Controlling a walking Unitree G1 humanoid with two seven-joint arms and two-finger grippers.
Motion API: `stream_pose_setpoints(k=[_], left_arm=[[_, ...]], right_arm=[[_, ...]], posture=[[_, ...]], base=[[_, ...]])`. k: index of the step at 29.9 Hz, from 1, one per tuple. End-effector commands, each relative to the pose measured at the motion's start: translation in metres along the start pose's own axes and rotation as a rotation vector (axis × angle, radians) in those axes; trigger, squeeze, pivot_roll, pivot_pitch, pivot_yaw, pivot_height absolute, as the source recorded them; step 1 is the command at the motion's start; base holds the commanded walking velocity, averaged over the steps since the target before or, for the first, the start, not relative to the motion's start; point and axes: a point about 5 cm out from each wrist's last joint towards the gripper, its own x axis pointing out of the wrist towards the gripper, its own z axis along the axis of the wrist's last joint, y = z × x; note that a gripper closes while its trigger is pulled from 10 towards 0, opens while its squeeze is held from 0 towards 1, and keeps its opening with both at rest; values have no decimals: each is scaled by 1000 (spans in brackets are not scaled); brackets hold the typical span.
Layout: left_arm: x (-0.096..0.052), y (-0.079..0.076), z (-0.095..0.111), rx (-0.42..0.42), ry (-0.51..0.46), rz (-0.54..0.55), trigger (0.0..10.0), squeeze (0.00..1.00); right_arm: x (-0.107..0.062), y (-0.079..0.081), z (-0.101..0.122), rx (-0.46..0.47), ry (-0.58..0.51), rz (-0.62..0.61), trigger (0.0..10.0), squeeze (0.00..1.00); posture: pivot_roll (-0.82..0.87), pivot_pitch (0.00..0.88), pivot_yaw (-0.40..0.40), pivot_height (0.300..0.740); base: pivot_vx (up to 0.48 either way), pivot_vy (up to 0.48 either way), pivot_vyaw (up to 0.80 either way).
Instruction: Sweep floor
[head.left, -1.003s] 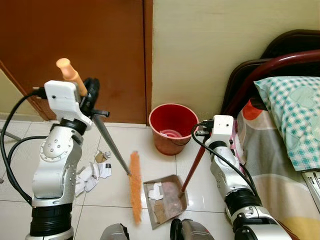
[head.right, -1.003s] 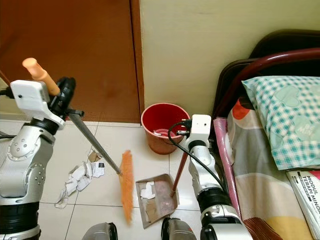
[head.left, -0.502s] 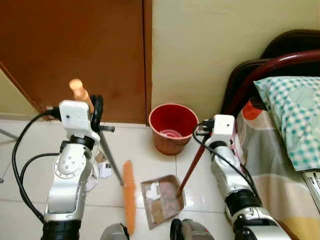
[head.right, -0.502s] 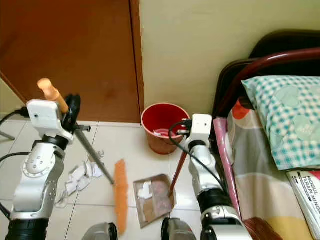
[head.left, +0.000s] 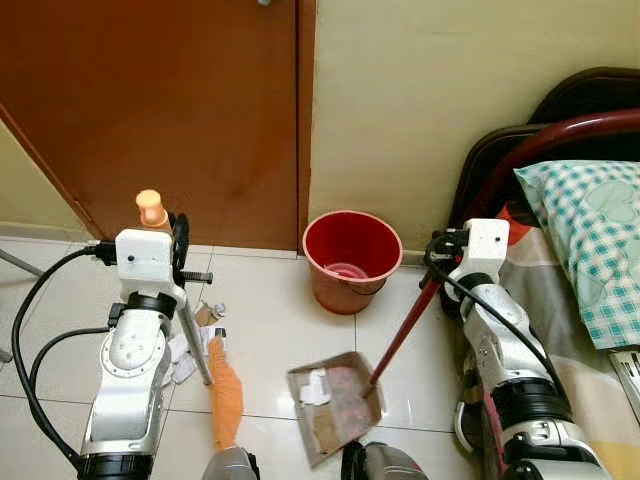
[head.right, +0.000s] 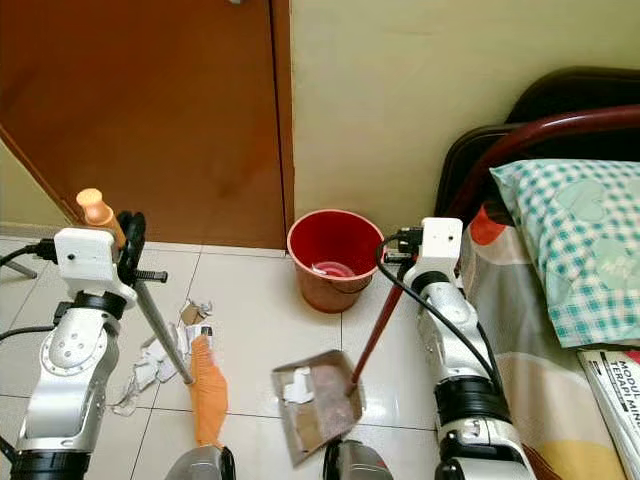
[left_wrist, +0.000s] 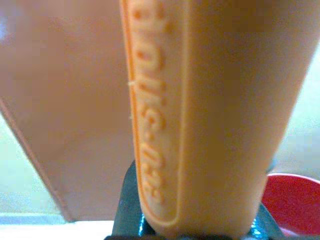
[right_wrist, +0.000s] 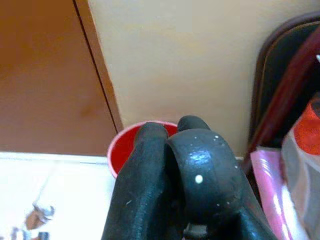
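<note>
Here, left pincer (head.left: 178, 250) clamped around the broom (head.left: 225, 392) handle, orange bristles low on the floor beneath it.

Glossy floor tiles (head.left: 270, 330), glossy red plastic bucket (head.left: 352, 260), crumpled paper scraps (head.right: 150, 365), wooden door (head.left: 170, 110)

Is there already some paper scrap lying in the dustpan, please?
Yes, a white paper scrap lies inside the dustpan, near its edge facing the broom.

Both arms raised, 2 grippers clenched.
</note>
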Motion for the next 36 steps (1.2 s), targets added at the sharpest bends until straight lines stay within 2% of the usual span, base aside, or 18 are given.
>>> stream_pose_setpoints(k=[1,3,9,13,17,23,31,33,36], left_arm=[[-5,3,-11,10,47,27,10000,0],[-6,3,-13,6,54,39,10000,0],[-12,9,-22,1,81,90,10000,0],[-15,4,-24,-1,87,76,10000,0],[-15,-8,-25,-25,86,61,10000,0],[-14,-13,-25,-36,84,53,10000,0],[-14,-12,-25,-38,84,56,10000,0],[-13,-12,-25,-41,84,54,10000,0],[-13,-14,-25,-45,84,50,10000,0]], right_arm=[[5,0,25,32,-76,22,10000,0],[7,1,31,38,-81,33,10000,0],[9,8,61,103,-199,63,10000,0],[12,14,72,152,-226,62,10000,0],[18,26,92,235,-266,66,10000,0],[25,30,120,308,-321,50,10000,0],[30,25,153,325,-408,12,10000,0],[29,21,170,305,-465,-5,10000,0],[29,18,179,286,-494,-17,10000,0]], posture=[[10,44,-39,740],[11,42,-40,740],[13,41,-44,740],[10,39,-46,740],[7,39,-49,740],[5,43,-53,740],[9,46,-55,740],[7,49,-52,740],[7,49,-52,740]], base=[[0,0,0],[0,0,0],[0,0,0],[0,0,0],[0,0,0],[0,0,0],[0,0,0],[0,0,0],[0,0,0]])
